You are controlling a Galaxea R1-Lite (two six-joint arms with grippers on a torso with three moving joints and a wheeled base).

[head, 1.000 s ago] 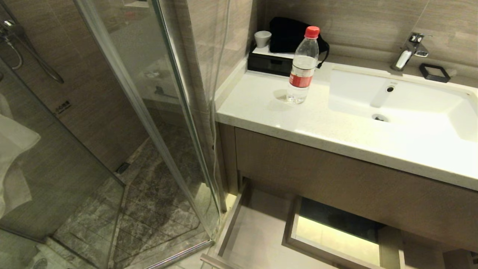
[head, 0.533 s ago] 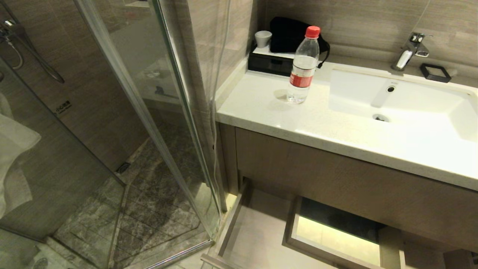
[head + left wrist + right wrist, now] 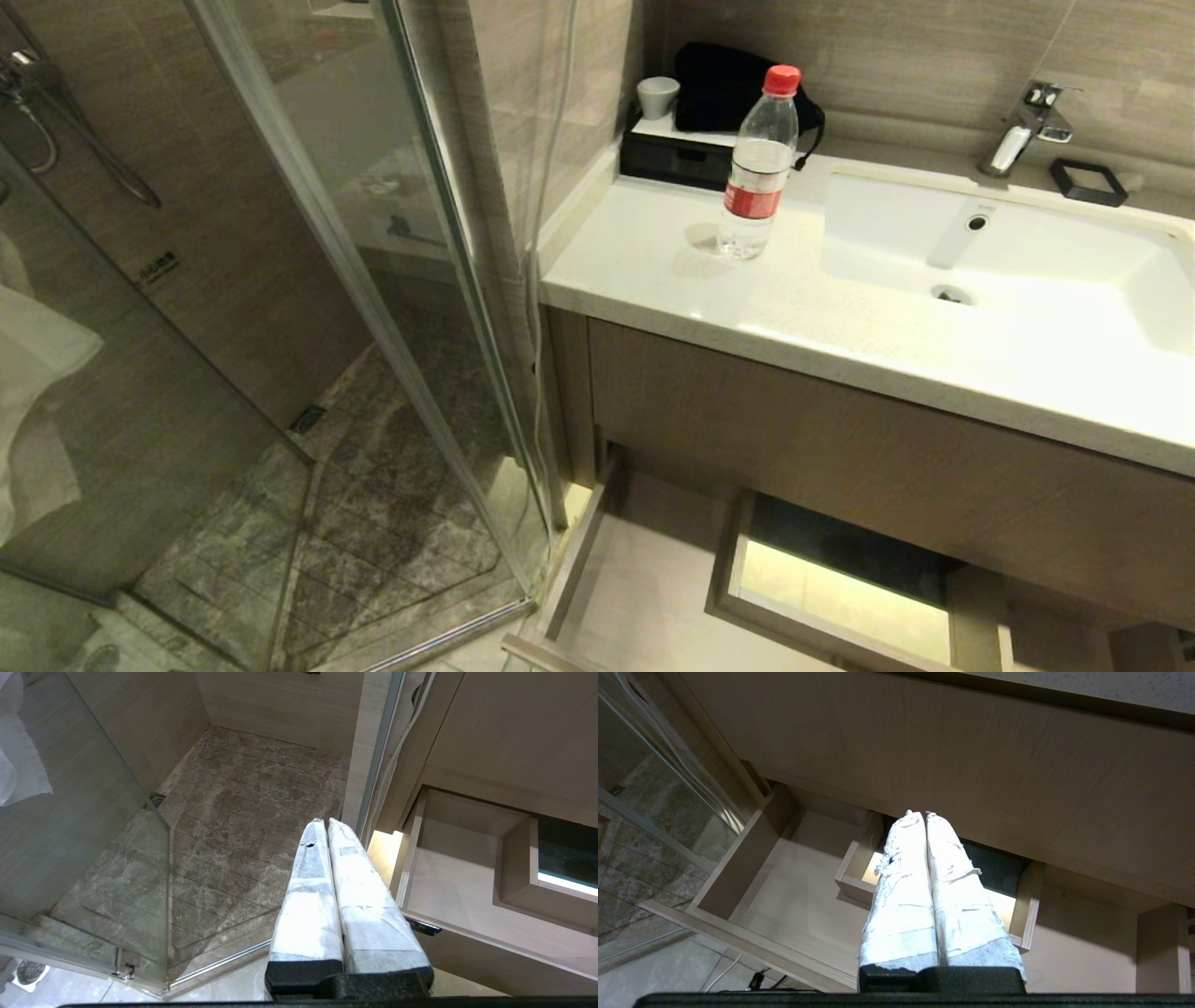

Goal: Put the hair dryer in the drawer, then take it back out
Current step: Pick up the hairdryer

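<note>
You see a light-brown wood-grain drawer (image 3: 644, 579) under a speckled off-white table (image 3: 794, 317), a clear bottle (image 3: 756, 168) with red cap and red label, a black box (image 3: 674, 154), grey-brown veined marble floor (image 3: 373, 523), and white-wrapped fingers (image 3: 317, 891) on each end effector.

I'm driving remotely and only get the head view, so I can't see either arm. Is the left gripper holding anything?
Observer: No. The left gripper is shut and empty, hanging over the shower floor beside the drawer.
Operator: And the right one?
Observer: The right gripper is also shut with nothing in it, above the open drawer's boxed cutout.
Operator: Is the hair dryer in the drawer's left section?
Observer: No, the left wrist view shows that section bare; I see no hair dryer in any view.
</note>
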